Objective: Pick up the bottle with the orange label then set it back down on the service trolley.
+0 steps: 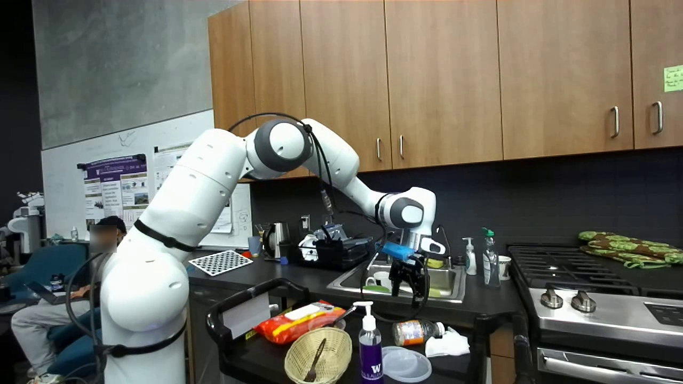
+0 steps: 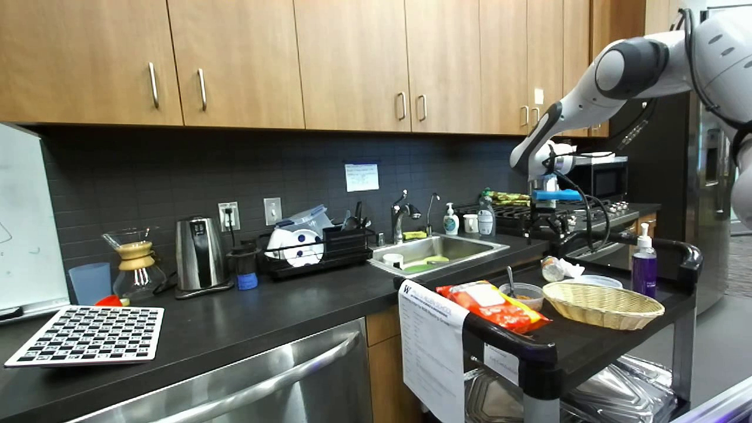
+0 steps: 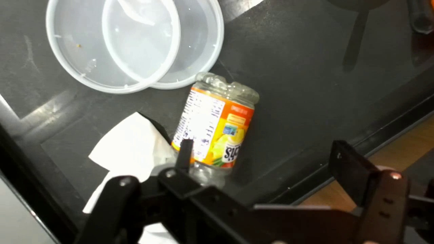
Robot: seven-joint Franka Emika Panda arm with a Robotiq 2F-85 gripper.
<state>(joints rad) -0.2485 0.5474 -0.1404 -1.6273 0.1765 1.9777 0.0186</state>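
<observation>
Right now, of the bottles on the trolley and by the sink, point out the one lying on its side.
The bottle with the orange label, on the trolley. The purple bottle, the white bottle and the green-capped bottle all stand upright.

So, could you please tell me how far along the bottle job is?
Done: the open end effector hangs above the service trolley. In hand: probably lining up, as the orange-labelled bottle sits off-centre to its jaws in the wrist view. Left, it seems: grasping, lifting and setting down; the bottle lies on its side on the trolley, unheld, though this moment cannot rule out a lift already made.
</observation>
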